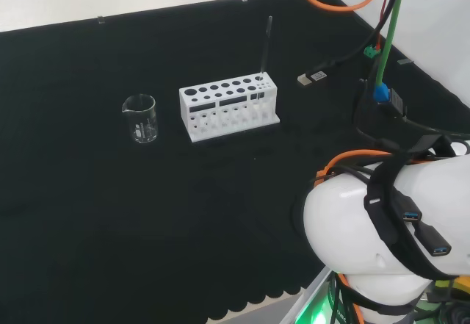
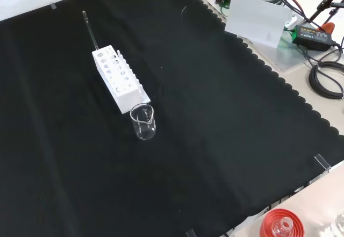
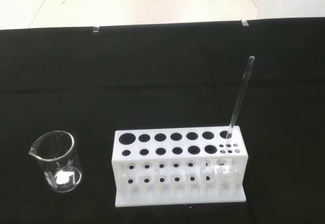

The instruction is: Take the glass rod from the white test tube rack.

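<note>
Glass rod stands nearly upright in an end hole of the white test tube rack (right end in head view), on the black-clothed surface. Clear beaker sits just left of the rack, apart from it. Hand's state: cannot tell.

Layout on the cloth. In the head view, the rack stands mid-bench with the beaker well apart on its left. The rod stands in a hole at the rack's right end, leaning slightly. In the front view, the beaker sits just before the rack's near end, the rod at its far end.
</note>
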`<state>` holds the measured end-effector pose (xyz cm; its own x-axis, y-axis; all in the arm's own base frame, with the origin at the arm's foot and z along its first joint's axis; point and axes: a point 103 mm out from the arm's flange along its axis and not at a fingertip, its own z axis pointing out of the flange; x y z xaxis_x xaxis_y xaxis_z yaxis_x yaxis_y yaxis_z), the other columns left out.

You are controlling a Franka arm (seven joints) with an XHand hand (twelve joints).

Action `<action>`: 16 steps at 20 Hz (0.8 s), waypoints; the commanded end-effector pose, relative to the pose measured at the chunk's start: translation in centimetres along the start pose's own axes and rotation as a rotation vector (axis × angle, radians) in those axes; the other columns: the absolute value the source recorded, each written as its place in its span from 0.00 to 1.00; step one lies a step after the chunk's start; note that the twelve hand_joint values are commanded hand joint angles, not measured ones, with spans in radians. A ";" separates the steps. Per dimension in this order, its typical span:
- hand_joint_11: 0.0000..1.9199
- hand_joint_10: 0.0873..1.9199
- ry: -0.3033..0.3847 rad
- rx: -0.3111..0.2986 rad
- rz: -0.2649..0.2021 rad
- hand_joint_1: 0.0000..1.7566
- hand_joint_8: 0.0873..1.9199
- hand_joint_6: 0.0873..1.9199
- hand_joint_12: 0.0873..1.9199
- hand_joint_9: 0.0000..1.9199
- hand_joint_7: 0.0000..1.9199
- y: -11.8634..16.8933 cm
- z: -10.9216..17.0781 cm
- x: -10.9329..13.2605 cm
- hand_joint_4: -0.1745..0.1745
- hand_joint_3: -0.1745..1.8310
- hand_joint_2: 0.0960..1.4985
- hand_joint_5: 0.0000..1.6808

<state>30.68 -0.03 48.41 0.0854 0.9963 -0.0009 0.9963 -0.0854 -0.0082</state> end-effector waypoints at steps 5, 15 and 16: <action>0.00 0.00 -0.024 -0.006 0.012 0.28 0.00 0.00 0.00 0.00 0.00 0.2 0.0 0.3 0.57 0.31 0.54 0.00; 0.00 0.00 -0.027 0.016 0.011 0.28 0.00 0.00 0.00 0.00 0.00 0.3 0.8 -0.4 0.56 0.30 0.55 0.00; 0.00 0.00 -0.026 0.019 0.014 0.28 0.00 0.00 0.00 0.00 0.00 0.3 0.6 -0.6 0.56 0.30 0.55 0.00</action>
<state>31.04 -0.01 48.29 0.0970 0.9949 -0.0280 0.9952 -0.0973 -0.0117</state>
